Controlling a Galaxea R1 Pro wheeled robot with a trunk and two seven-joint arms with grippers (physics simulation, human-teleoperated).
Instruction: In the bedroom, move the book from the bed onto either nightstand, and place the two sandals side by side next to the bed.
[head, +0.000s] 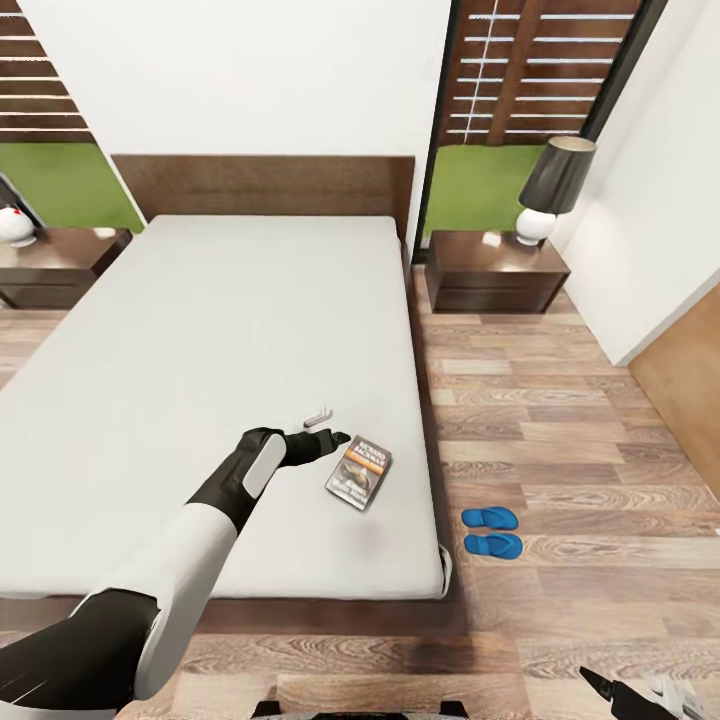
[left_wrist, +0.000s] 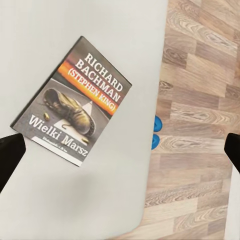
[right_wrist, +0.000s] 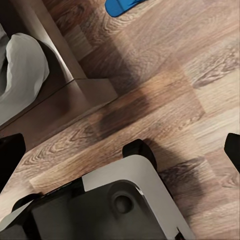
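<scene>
The book (head: 358, 471) lies flat on the light-grey mattress of the bed (head: 200, 340), near its right edge and front corner. My left gripper (head: 328, 428) hovers just left of the book, open, with nothing between its fingers. The left wrist view looks down on the book (left_wrist: 75, 100), with the left gripper (left_wrist: 121, 150) spread wide above it. The two blue sandals (head: 492, 531) lie side by side on the wood floor right of the bed, and their tips (left_wrist: 156, 131) peek past the mattress edge. My right gripper (head: 640, 695) hangs low at the front right, open (right_wrist: 121, 152), and one sandal (right_wrist: 122, 6) shows beyond it.
A dark nightstand (head: 497, 270) with a black-shaded lamp (head: 555, 185) stands right of the headboard. Another nightstand (head: 55, 265) stands at the left. The bed's front corner (right_wrist: 65, 95) and my own base (right_wrist: 115, 200) are close below the right gripper. A white wall (head: 650, 250) bounds the right side.
</scene>
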